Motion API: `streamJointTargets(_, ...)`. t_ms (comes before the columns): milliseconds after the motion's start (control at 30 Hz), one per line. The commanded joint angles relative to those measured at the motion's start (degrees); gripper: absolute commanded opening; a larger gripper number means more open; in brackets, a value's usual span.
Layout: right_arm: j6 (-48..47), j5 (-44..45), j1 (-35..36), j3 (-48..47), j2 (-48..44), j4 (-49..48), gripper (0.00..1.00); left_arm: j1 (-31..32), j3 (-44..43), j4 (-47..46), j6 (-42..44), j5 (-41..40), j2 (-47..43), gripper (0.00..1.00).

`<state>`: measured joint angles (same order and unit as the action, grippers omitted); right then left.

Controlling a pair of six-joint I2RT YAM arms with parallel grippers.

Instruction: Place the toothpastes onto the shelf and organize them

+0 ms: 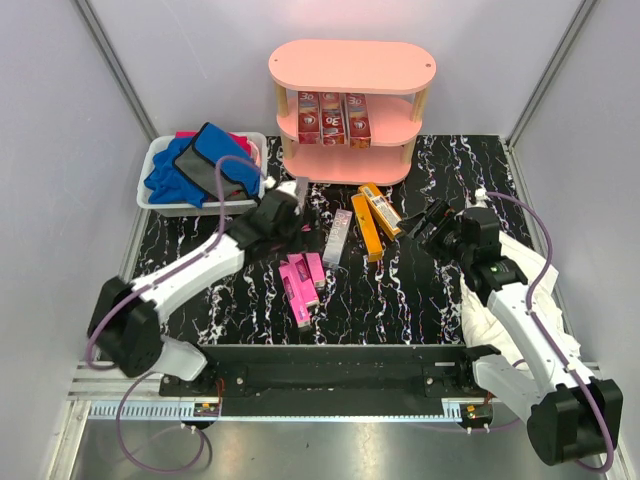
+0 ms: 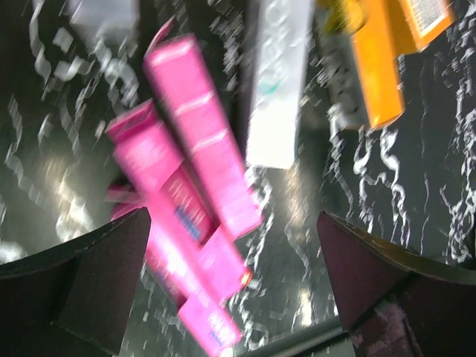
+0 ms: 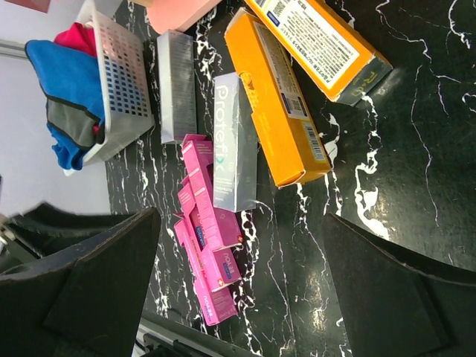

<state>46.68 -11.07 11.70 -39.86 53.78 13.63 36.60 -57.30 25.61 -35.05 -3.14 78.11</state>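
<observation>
Pink boxes (image 1: pixel 300 285) are lying on the worktop (image 1: pixel 400 300) near the left tool (image 2: pixel 234 290), which is gaping empty. One silver box (image 1: pixel 338 237) and orange boxes (image 1: pixel 368 232) are resting between both tools. The right tool (image 3: pixel 245 290) is also gaping empty. The shelf (image 1: pixel 350 66) is standing beyond both, holding red boxes (image 1: pixel 333 117).

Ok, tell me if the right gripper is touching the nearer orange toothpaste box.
Apart. The right wrist view shows the right gripper open, its fingers short of the nearer orange toothpaste box, with bare black table between them.
</observation>
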Motion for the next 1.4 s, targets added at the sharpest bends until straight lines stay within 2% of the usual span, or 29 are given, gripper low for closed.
streamJointTargets(0, -1.06, 0.96, 0.34, -2.68, 0.89, 0.08, 1.0, 2.95, -9.39, -2.4, 5.6, -6.08, 10.38, 0.99)
streamJointTargets(267, -0.62, 2.63, 0.25, -3.56, 1.77, 0.61, 1.0, 3.74, -27.49, -1.35, 11.58, -4.6, 31.29, 0.99)
streamJointTargets(567, -0.18, 5.45, 0.34, -5.14, 3.96, 2.19, 1.0, 4.18, -34.98, 0.32, 12.99, -6.44, 41.59, 0.97)
streamJointTargets(733, 0.17, 5.01, 0.25, -5.32, 4.76, 2.46, 0.98, 4.36, -36.83, 1.37, 12.55, -9.6, 43.79, 0.91)
streamJointTargets(833, -0.62, 4.57, 0.25, -5.15, 4.06, 2.37, 0.98, 4.27, -39.02, 3.57, 12.11, -11.01, 45.99, 0.84)
streamJointTargets(933, -1.06, 4.74, 0.25, -4.97, 3.09, 2.28, 0.98, 4.27, -40.52, 5.33, 12.2, -10.93, 46.79, 0.67)
streamJointTargets(967, -1.15, 4.48, 0.25, -5.06, 2.74, 2.37, 0.98, 4.27, -40.52, 5.25, 12.2, -10.58, 46.61, 0.58)
streamJointTargets(1067, -1.23, 3.52, 0.25, -5.06, 1.95, 2.19, 0.98, 4.27, -40.09, 5.07, 11.67, -9.44, 45.82, 0.5)
streamJointTargets(1233, -3.25, -1.4, 0.25, -4.97, 1.33, 0.26, 1.0, 4.09, -37.89, 2.35, 9.48, -6.36, 41.1, 0.49)
streamJointTargets(1367, -3.43, -3.69, 0.42, -4.53, -1.3, -1.15, 1.0, 3.39, -30.36, -2.3, 5.18, -2.59, 33.09, 0.49)
